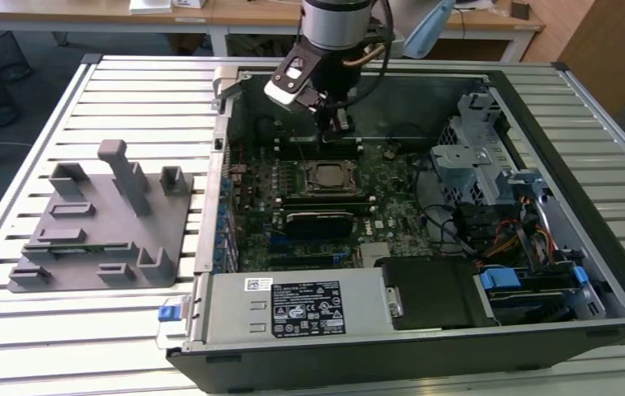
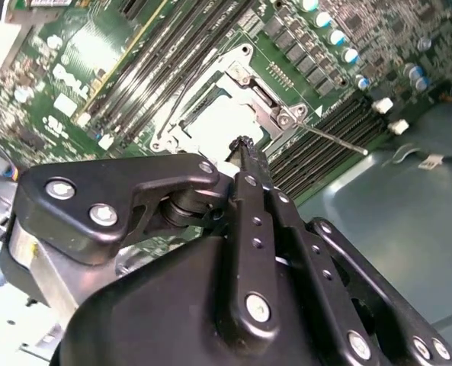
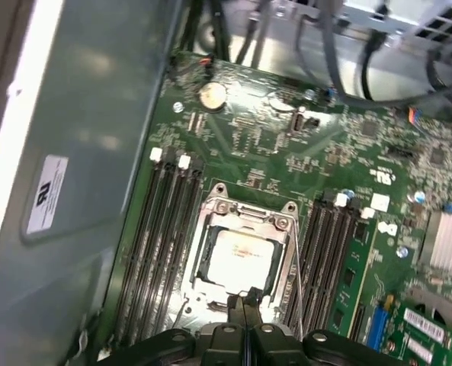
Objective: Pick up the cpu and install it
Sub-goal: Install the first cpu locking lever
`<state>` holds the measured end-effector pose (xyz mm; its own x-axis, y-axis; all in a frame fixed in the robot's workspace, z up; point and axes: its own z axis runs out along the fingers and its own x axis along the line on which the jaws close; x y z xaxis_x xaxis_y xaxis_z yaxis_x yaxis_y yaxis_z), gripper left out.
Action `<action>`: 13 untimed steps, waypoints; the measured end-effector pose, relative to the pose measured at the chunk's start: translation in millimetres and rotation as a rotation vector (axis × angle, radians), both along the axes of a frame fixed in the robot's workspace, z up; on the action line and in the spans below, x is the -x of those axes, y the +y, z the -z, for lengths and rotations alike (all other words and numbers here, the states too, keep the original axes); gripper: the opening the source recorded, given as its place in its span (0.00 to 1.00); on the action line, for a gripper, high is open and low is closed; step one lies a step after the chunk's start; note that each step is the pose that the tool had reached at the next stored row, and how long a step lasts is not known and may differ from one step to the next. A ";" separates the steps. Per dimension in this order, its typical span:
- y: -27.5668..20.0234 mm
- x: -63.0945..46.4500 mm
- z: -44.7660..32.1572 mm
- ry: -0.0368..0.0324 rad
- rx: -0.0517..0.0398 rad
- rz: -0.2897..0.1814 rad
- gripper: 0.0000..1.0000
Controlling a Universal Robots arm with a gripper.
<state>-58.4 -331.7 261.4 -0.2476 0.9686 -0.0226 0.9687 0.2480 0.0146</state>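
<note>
The cpu (image 3: 237, 255) lies flat in the motherboard socket, its silvery-white top (image 2: 214, 122) showing inside the metal socket frame (image 3: 248, 213). In the exterior view the socket (image 1: 324, 176) sits mid-board inside the open computer case. My gripper (image 3: 245, 299) hangs just above the socket's edge with its two black fingers pressed together and nothing between them. Its tip (image 2: 245, 146) points at the frame's rim, close to the thin latch lever (image 2: 332, 139). From outside, the gripper (image 1: 338, 128) stands over the board behind the socket.
Black memory slots (image 3: 161, 229) flank the socket on both sides. Drive cages and cables (image 1: 489, 190) fill the case at the exterior view's right, and the power supply (image 1: 296, 305) sits at the front. A grey fixture block (image 1: 104, 223) stands on the slatted table at the left.
</note>
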 end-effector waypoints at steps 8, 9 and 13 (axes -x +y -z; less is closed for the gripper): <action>0.0 0.0 1.5 0.0000 0.0001 -0.146 0.11; 0.0 0.0 1.7 0.0000 0.0001 -0.164 0.11; 0.0 0.0 2.3 0.0000 0.0001 -0.237 0.11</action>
<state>-58.4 -331.7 259.1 -0.4677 0.8836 -0.0227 0.8836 0.4681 0.0146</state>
